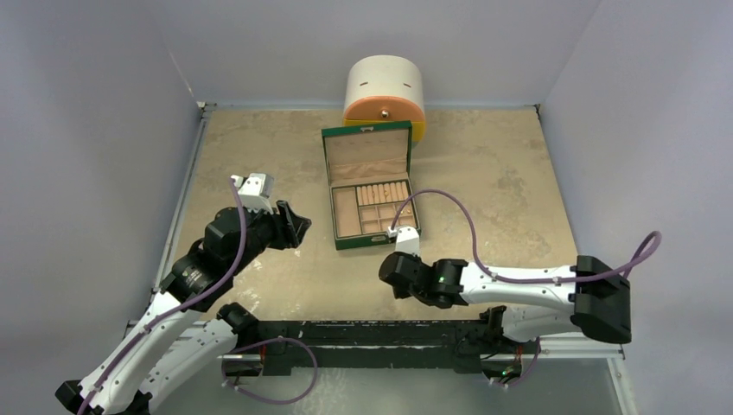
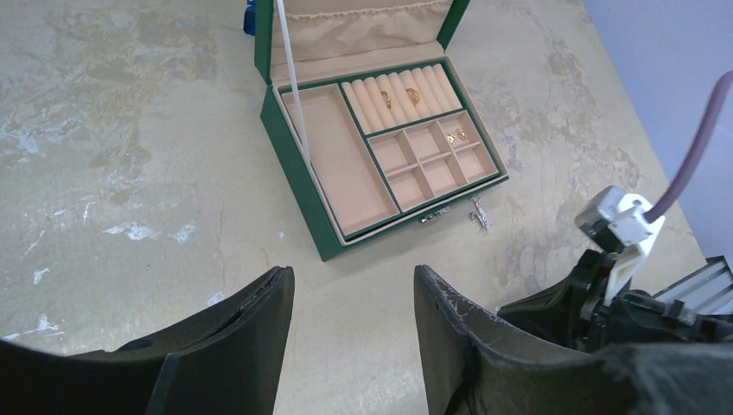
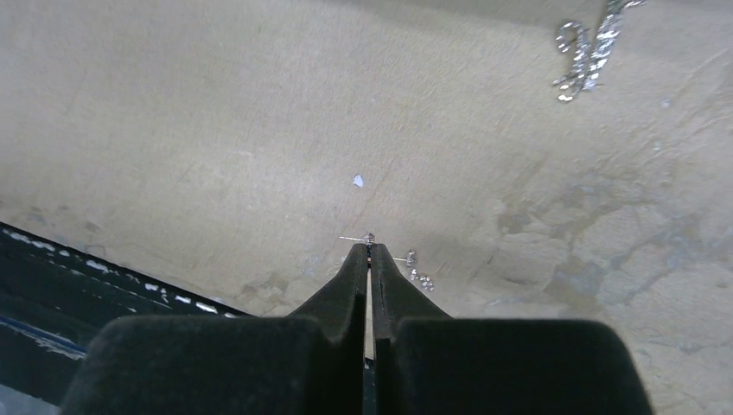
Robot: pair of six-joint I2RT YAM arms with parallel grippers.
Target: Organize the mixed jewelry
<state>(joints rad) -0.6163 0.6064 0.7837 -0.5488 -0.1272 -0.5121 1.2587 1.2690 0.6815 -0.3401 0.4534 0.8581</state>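
Right wrist view shows the right pincer (image 3: 369, 251) with its two fingers pressed together, nipping a tiny silvery stud (image 3: 368, 236) right at the tips. The stud is a small shiny dot with a very thin pin. The pin lies flat, side to side, and pokes out to the left of the tips. Just to the right of the tips a little silvery bit (image 3: 418, 275) lies on the table (image 3: 173, 130), close by but not touching the fingers. A long silvery chain piece (image 3: 588, 47) lies well ahead and to the right. It is bumpy and bright, and it runs from the top right down to the lower left. In the left wrist view this piece lies just in front of the open green box (image 2: 302, 199). Two gold rings (image 2: 386, 99) sit in the soft rolls at the back of the box, and small gold bits (image 2: 456, 135) sit in one little square. The left pincer (image 2: 352, 272) is spread wide, holds nothing, and is well back from the box.
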